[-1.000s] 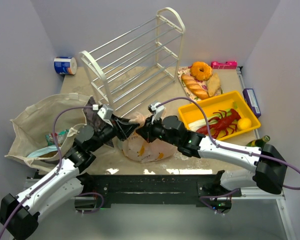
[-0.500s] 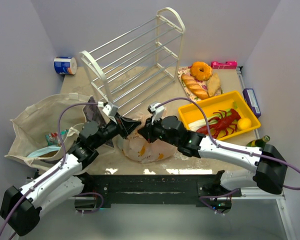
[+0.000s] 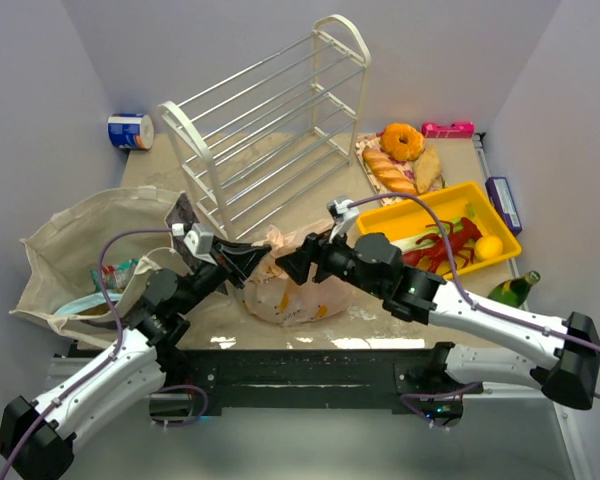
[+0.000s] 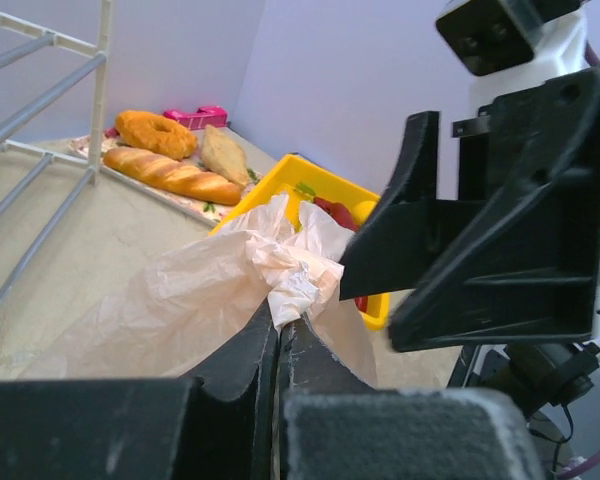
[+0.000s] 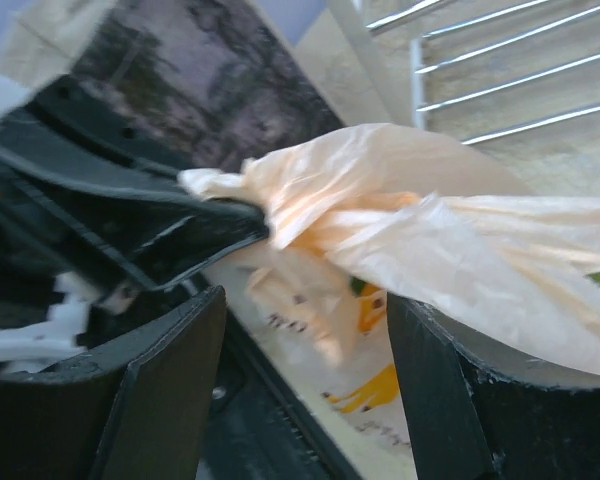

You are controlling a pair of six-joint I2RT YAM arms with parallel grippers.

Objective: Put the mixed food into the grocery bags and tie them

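From the top view the translucent bag (image 3: 280, 290) sat on the counter (image 3: 155, 175) near the front edge, between the two arms. The tote (image 3: 70, 245) was slumped off to the left with a couple of packets (image 3: 115, 275) inside it. That view didn't show the grip itself, though.

The left wrist cam did. The left pincer (image 4: 280, 335) was clamped on a twisted bunch of the bag's plastic, its fingers all but touching with the film pinched between them. Past it you could see the yellow tray (image 4: 298, 172), and further back the bread loaves (image 4: 170, 172) and the donut (image 4: 155, 132).

The right wrist cam showed the other side. The right pincer (image 5: 305, 300) was spread wide and gripping nothing, with the bag's bunched top stretched across just above the gap. The plastic seemed to lie on its right finger, but that edge was blurry so I couldn't say for sure.

Half a second earlier the two pincers had been nearly nose to nose over the bag. Now the right one had backed off to the right, and its whole arm had swung that way too. The left arm had barely moved. The bag's bunched top now showed between them. The tray, the lobster (image 3: 442, 245) and the rack (image 3: 270, 130) hadn't moved.
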